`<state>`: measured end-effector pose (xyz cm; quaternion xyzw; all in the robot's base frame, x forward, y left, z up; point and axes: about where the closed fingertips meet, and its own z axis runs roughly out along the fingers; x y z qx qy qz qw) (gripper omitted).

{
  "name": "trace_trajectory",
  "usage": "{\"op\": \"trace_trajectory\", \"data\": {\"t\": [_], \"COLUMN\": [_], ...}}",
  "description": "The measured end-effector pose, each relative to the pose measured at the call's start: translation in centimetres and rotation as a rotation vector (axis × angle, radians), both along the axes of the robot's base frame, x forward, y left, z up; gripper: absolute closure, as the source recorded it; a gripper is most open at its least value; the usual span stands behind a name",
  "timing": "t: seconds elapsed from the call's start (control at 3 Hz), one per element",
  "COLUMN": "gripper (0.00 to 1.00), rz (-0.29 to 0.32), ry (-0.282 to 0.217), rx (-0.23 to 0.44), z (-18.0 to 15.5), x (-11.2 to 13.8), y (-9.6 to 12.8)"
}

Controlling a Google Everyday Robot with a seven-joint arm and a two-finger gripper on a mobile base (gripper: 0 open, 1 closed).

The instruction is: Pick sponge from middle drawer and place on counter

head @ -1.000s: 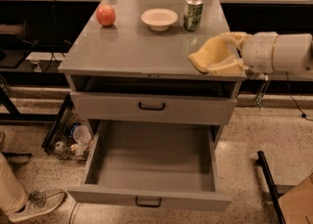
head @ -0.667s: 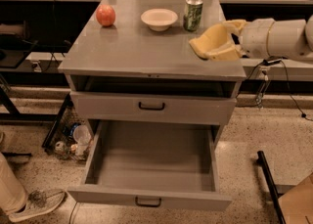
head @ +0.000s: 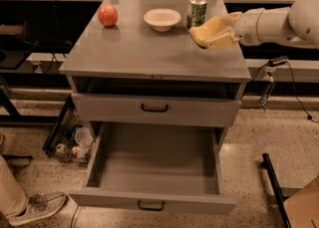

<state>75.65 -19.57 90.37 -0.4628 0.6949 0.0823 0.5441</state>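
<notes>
My gripper [head: 202,38] reaches in from the right and hovers just above the right rear part of the counter [head: 144,48], next to the green can. Its yellowish fingers [head: 212,23] are opening around a pale yellow soft block, the sponge [head: 218,35], which blends with them. The middle drawer [head: 154,165] is pulled wide open at the bottom of the cabinet, and nothing shows inside it. The drawer above it [head: 154,108], with a like black handle, is shut.
On the counter stand a red apple [head: 107,15] at rear left, a white bowl [head: 162,19] at rear middle and a green can [head: 198,11] beside the gripper. A person's shoe [head: 40,207] and floor clutter [head: 75,140] lie left of the cabinet.
The gripper has carried the sponge back from the counter's right edge to above its right rear, close to the can. The drawer has stayed open.
</notes>
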Motion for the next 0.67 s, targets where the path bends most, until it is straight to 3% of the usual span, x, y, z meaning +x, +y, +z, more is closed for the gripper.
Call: {"op": "trace_trajectory", "data": {"t": [0.67], "gripper": [0.35], "rz": [0.015], "ry": [0.088], "rx": [0.017], "z": [-2.0], "x": [3.9], "y": [1.5]}}
